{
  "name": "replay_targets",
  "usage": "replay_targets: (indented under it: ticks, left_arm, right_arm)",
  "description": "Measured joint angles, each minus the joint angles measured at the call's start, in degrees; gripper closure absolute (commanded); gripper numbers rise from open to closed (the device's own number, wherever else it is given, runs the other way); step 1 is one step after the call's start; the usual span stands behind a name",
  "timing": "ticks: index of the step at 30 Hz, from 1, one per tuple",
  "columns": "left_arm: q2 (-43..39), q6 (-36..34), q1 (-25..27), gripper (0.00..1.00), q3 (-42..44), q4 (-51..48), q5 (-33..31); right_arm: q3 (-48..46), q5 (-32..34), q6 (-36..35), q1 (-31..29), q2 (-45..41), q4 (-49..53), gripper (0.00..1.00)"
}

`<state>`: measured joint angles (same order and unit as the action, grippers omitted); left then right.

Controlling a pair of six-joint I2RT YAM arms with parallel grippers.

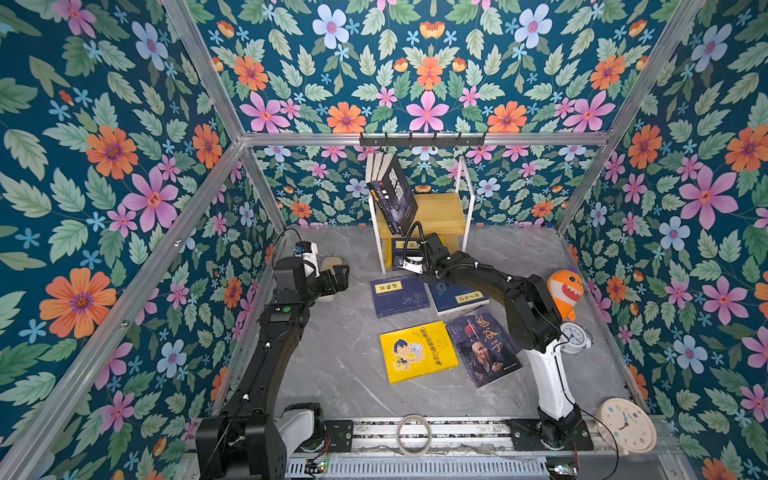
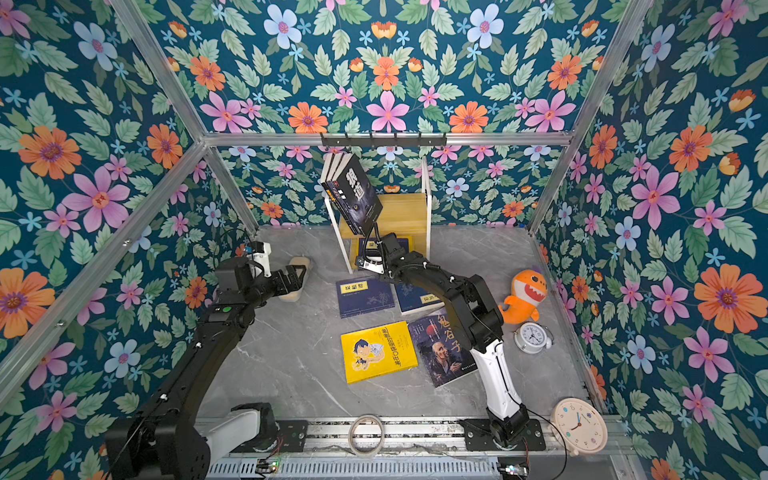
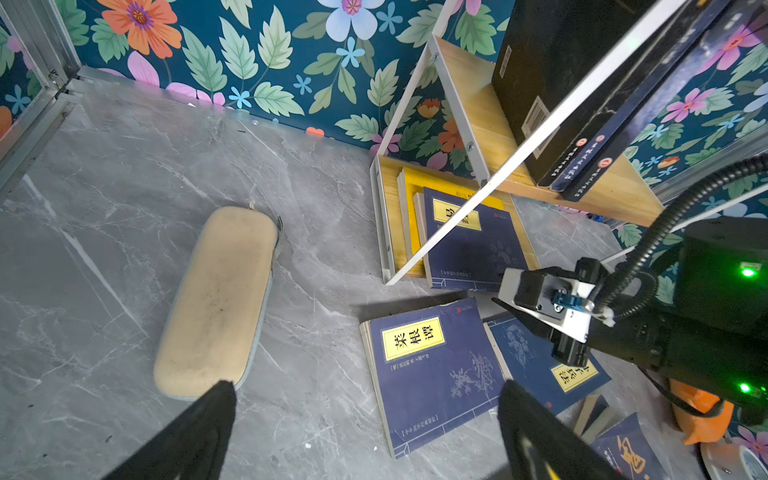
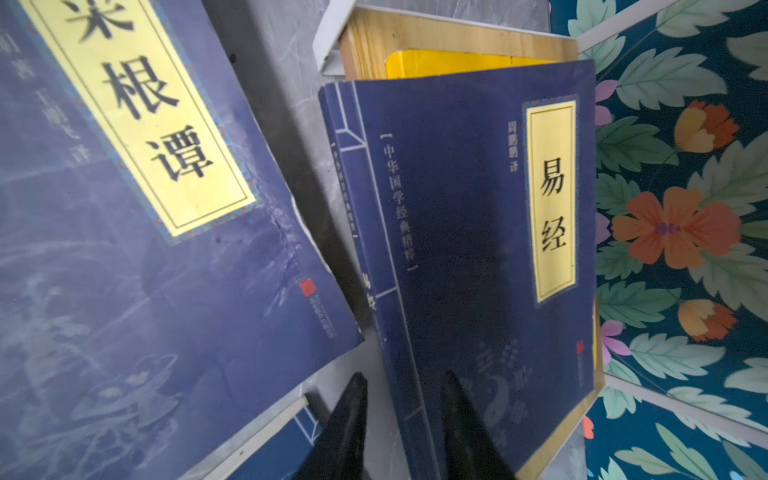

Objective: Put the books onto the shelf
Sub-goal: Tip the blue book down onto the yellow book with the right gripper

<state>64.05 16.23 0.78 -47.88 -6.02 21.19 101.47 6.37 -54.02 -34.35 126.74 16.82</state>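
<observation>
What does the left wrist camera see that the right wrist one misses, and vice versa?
Only the left wrist view shows the tan pad on the floor, leaning books on the shelf's upper board and the open left gripper. Only the right wrist view shows the shelved navy book's title label whole; a frame bar crosses it in the left. Both show that book lying on a yellow book on the lower board, and a second navy book on the floor.

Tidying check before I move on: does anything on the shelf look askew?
Yes. The dark books on the shelf's upper board lean heavily sideways instead of standing upright. On the lower board, the navy book lies crooked on a yellow one, poking past the board's front edge.
</observation>
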Motion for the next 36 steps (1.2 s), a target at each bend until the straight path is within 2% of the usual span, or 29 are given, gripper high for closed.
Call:
replay_targets:
  ticks: [15, 21, 28, 36]
  left_arm:
    - [0.6, 0.0, -0.1, 0.00, -0.1, 0.0, -0.1]
    - [0.8, 0.0, -0.1, 0.00, -0.1, 0.0, -0.1]
    - [0.8, 0.0, -0.1, 0.00, -0.1, 0.0, -0.1]
    - [0.8, 0.0, -0.1, 0.00, 0.0, 0.0, -0.1]
  right_arm:
    - [6.4, -0.1, 0.3, 1.3, 4.5, 1.8, 0.83]
    - [8.1, -0.2, 1.2, 1.3, 5.7, 2.4, 0.83]
    - [8.1, -1.8, 2.6, 0.6, 5.9, 1.8, 0.76]
    - [9.9, -2.8, 4.9, -0.2, 7.1, 0.4, 0.76]
